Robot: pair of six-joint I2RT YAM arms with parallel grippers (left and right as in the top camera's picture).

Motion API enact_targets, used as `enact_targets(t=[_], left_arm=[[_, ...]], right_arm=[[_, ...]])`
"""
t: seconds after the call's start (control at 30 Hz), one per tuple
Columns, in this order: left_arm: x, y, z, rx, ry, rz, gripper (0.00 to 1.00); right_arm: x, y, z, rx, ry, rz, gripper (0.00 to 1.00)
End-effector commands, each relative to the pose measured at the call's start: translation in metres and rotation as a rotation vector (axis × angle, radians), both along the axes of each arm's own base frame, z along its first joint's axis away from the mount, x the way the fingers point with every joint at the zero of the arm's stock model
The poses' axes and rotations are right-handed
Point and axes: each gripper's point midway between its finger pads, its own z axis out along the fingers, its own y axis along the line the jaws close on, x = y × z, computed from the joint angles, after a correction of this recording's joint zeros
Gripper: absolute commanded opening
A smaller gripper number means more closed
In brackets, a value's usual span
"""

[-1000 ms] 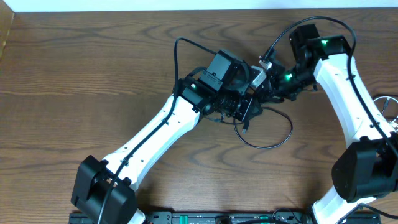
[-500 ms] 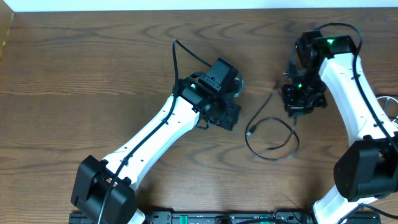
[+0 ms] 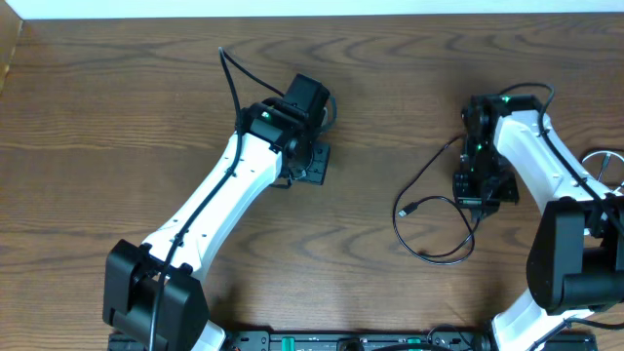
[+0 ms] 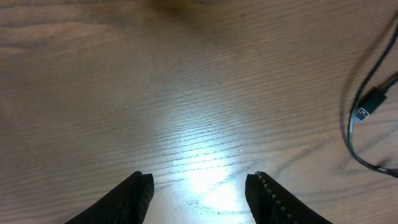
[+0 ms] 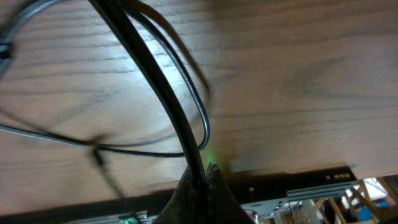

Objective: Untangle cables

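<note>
The black cable (image 3: 436, 234) lies in a loose loop on the wooden table, right of centre, with its small plug end (image 3: 409, 209) pointing left. My right gripper (image 3: 478, 191) is shut on this cable near the loop's upper right; the right wrist view shows the cord (image 5: 149, 74) pinched between the closed fingers (image 5: 200, 179). My left gripper (image 3: 310, 162) is open and empty, well left of the cable. In the left wrist view its fingers (image 4: 199, 186) hover over bare wood, with the black plug (image 4: 368, 106) at the right edge. No white cable lies with the black one.
A thin pale loop (image 3: 606, 162) lies at the table's right edge; I cannot tell what it is. A black rail (image 3: 351, 341) runs along the table's near edge. A pale wall strip (image 3: 292, 8) lines the far edge.
The two grippers have drawn apart. My left gripper moved left and away from the cable. My right gripper moved right and toward the near edge, dragging the black cable with it.
</note>
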Motion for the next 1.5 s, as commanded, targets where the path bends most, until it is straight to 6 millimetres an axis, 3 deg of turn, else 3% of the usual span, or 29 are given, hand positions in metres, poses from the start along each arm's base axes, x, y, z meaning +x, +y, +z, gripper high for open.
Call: enact_targets(t=[0.0, 0.17, 0.3, 0.4, 0.57, 0.67, 0.87, 0.97, 1.03, 1.17, 1.3, 1.4, 1.47], left_arm=[[0.000, 0.005, 0.000, 0.018, 0.001, 0.019, 0.54], [0.000, 0.005, 0.000, 0.018, 0.001, 0.019, 0.53], [0.000, 0.005, 0.000, 0.018, 0.002, 0.019, 0.54], [0.000, 0.005, 0.000, 0.018, 0.002, 0.019, 0.53], [0.000, 0.005, 0.000, 0.018, 0.002, 0.019, 0.53], [0.000, 0.005, 0.000, 0.017, 0.002, 0.019, 0.53], [0.000, 0.005, 0.000, 0.018, 0.002, 0.019, 0.53], [0.000, 0.005, 0.000, 0.018, 0.002, 0.019, 0.54], [0.000, 0.005, 0.000, 0.018, 0.003, 0.019, 0.53], [-0.001, 0.006, 0.000, 0.019, 0.005, 0.019, 0.53], [-0.001, 0.006, -0.001, 0.019, 0.007, 0.018, 0.54], [-0.002, 0.006, -0.001, 0.021, 0.009, 0.018, 0.53], [-0.002, 0.007, -0.001, 0.022, 0.012, 0.019, 0.53]], right_arm=[[-0.013, -0.007, -0.012, -0.037, 0.032, -0.044, 0.01], [-0.026, -0.008, -0.029, -0.043, 0.051, -0.053, 0.03], [-0.033, -0.007, -0.049, -0.049, 0.033, -0.104, 0.11], [-0.031, 0.010, -0.066, 0.046, 0.000, -0.137, 0.17], [-0.033, 0.023, -0.076, 0.123, -0.014, -0.163, 0.31], [-0.039, 0.023, -0.080, 0.120, -0.003, -0.163, 0.33], [-0.049, 0.022, -0.088, 0.118, 0.008, -0.164, 0.28], [-0.049, 0.022, -0.090, 0.119, 0.003, -0.164, 0.01], [-0.048, 0.022, -0.091, 0.120, -0.003, -0.164, 0.01], [-0.037, 0.022, -0.092, 0.126, -0.044, -0.163, 0.01], [-0.010, 0.013, -0.082, 0.124, -0.109, -0.192, 0.01], [0.024, -0.003, -0.056, 0.131, -0.195, -0.244, 0.01], [0.058, -0.025, -0.022, 0.135, -0.299, -0.282, 0.01]])
